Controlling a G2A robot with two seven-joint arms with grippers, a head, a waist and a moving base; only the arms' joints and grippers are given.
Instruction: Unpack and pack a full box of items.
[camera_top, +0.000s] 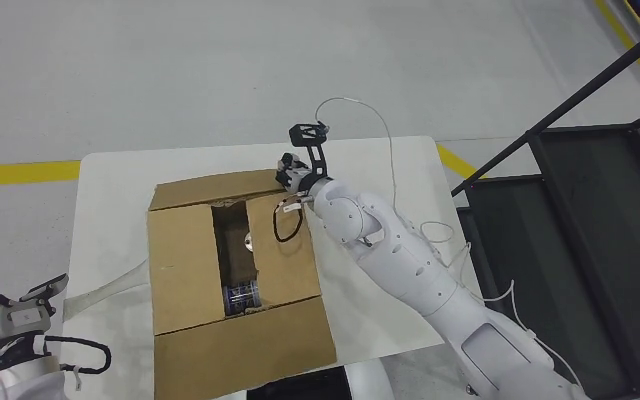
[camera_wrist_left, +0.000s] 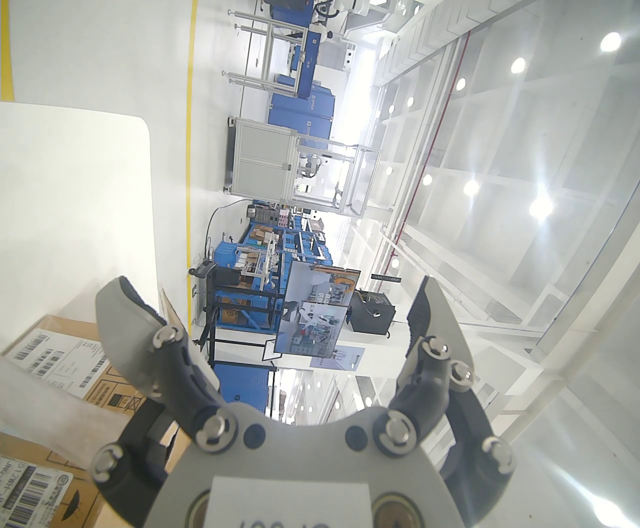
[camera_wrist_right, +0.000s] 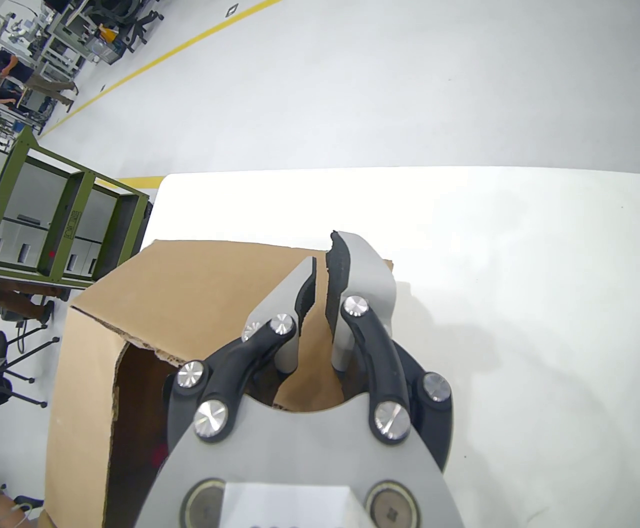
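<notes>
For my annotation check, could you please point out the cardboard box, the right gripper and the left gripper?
cardboard box (camera_top: 185, 265), top view, on an opened flap.
right gripper (camera_wrist_right: 322, 250), right wrist view, midway between fingertips.
left gripper (camera_wrist_left: 274, 287), left wrist view, midway between fingertips.

I can't tell what the dark things (camera_top: 240, 290) down in the box (camera_top: 185, 265) are; its flaps (camera_top: 290, 270) cover most of the inside. My left arm (camera_top: 35, 335) is cut off at the near left edge.

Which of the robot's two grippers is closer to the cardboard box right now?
Right. The right gripper is over the far flap of the cardboard box. The left gripper is off to the box's side, apart from it.
</notes>
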